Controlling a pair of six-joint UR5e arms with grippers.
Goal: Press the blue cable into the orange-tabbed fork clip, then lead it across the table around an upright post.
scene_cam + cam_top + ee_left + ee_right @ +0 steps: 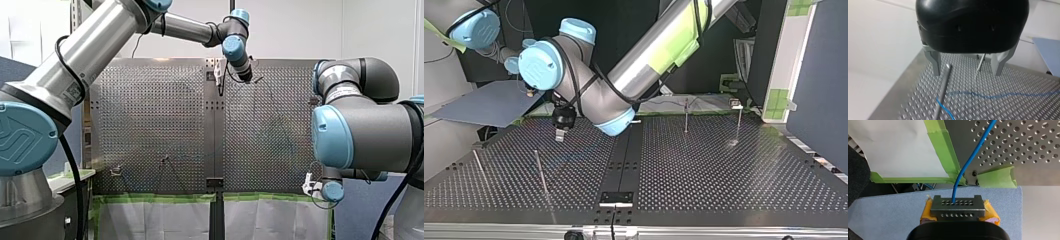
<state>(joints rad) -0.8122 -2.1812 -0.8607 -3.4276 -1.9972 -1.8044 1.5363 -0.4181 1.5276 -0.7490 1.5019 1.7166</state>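
My left gripper, black with metal fingers, hangs over the perforated desk with those fingers spread wide, gripping nothing. An upright post rises between the fingers, close beside one of them. A second post stands farther ahead, nearer the other finger. The blue cable lies slack on the desk under and ahead of the fingers, running in from one side and turning sharply at the foot of the nearer post. Whether it passes round that post or only beside it cannot be told. Well apart, off the desk's corner, my right gripper has its fingers, flanked by yellow pads, pressed together on the cable. From the fingertips the cable leads straight ahead, crosses green tape at the desk's corner and runs on over the perforated plate. A blue-grey sheet lies under those fingers, and white paper lies ahead of them, beyond the tape and to one side of the cable.
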